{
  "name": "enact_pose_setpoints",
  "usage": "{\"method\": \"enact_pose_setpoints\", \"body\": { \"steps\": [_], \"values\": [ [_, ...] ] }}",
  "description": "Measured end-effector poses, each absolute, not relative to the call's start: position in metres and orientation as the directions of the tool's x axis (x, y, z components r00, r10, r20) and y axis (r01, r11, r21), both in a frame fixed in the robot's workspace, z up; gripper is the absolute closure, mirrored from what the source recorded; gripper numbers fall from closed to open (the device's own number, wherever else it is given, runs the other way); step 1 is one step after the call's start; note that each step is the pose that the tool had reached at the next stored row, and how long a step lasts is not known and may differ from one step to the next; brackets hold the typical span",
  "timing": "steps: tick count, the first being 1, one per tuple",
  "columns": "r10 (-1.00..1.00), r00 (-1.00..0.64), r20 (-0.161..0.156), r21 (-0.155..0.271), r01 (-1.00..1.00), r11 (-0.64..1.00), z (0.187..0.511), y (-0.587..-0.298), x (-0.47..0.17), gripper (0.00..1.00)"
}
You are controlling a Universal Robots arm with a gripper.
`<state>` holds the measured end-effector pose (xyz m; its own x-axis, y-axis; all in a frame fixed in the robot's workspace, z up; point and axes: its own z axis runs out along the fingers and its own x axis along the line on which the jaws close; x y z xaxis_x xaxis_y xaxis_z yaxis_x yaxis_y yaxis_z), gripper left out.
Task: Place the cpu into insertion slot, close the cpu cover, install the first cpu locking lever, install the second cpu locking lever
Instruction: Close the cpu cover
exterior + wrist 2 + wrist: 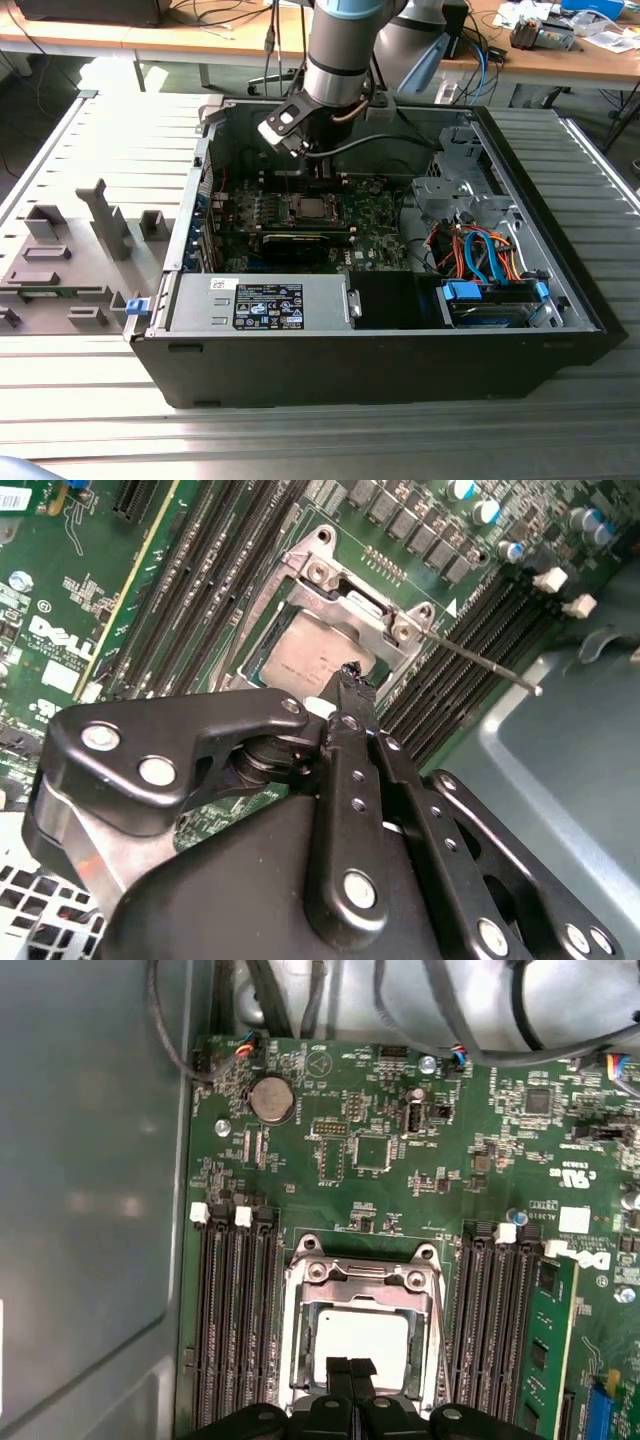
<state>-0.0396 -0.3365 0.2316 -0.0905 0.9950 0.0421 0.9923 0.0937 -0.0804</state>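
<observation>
Your tool [350,1368] has its two fingers pressed together into one narrow tip, with nothing held between them. In both wrist views that tip sits right over the near edge of the cpu [360,1335], and in the second wrist view it seems to touch that edge.

The cpu lies flat in the insertion slot [293,1345], directly under and just ahead of your tool's tip. The cpu cover [360,1272] is down over it, so the dull grey top shows through the frame's square cut-out. The cover's hinge end, with its two round screws, lies just beyond the tip.

In the second wrist view, look past the tool [350,680] and across the cpu [310,658] to the cpu cover [375,615]. From the corner there, a thin locking lever [480,665] runs out to one side of your tool. It stands clear of the frame, over the memory slots [470,630].

Banks of those memory slots [235,1330] flank the socket on either side of your tool, on the green motherboard [400,1160].

In the exterior view, your arm [335,60] comes down into the open computer case [300,350], which rests on the slatted counter [300,440]. The insertion slot [310,208] lies just below the arm's end.
</observation>
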Motion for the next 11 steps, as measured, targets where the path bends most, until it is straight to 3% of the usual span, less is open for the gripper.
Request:
{"method": "enact_pose_setpoints", "body": {
  "steps": [11],
  "values": [
    [0.995, -0.093, 0.044, -0.080, 0.992, 0.096, 0.2248, -0.3387, -0.0455, 0.89]
  ]
}}
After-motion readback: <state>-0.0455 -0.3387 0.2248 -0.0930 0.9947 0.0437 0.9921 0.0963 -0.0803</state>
